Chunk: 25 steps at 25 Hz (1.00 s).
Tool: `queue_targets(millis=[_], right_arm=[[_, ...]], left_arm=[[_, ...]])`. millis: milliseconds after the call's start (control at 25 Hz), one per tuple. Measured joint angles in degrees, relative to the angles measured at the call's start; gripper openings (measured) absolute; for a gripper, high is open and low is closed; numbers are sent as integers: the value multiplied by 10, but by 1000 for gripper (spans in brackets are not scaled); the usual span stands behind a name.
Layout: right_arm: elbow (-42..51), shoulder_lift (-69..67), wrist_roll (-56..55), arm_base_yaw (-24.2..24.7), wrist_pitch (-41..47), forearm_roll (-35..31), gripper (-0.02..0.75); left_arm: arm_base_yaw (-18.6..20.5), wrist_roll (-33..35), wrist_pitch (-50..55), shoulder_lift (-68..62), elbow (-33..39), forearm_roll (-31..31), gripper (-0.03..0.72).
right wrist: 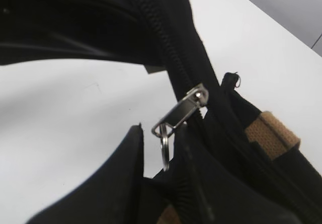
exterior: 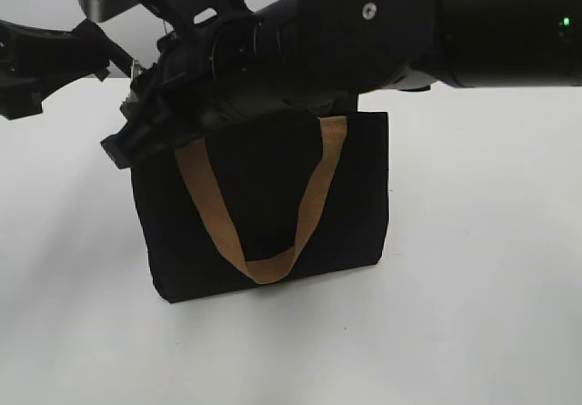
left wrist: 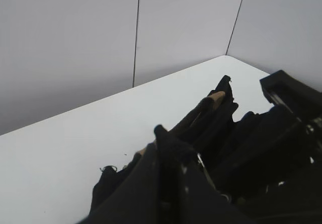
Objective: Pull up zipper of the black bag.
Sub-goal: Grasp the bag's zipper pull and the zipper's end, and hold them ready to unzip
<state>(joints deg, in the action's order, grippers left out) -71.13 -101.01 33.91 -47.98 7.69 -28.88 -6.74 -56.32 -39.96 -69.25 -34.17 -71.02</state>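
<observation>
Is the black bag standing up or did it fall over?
Standing up. The black bag sits upright on the white table, with its tan handle hanging down the front.

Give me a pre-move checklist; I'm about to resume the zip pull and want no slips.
1. Black fabric bag upright on white table: ok.
2. Silver metal zipper tab visible in right wrist view: ok.
3. Right gripper shut on the tab: not yet.
4. Left gripper bracing the bag: cannot tell.
5. Tan webbing handle hanging down the bag's front: ok.
</observation>
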Motion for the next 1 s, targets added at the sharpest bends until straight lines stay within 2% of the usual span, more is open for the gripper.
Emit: queue_targets(millis=[240, 760, 1000], right_arm=[[0, 0, 0, 0, 5, 0, -1], [-1, 23, 0, 0, 69, 0, -1], [-2, 28, -22, 34, 89, -1, -1]], left_arm=[[0, 0, 0, 0, 0, 0, 12], [0, 0, -8, 11, 0, -3, 12], [-1, 0, 0, 29, 0, -10, 12]])
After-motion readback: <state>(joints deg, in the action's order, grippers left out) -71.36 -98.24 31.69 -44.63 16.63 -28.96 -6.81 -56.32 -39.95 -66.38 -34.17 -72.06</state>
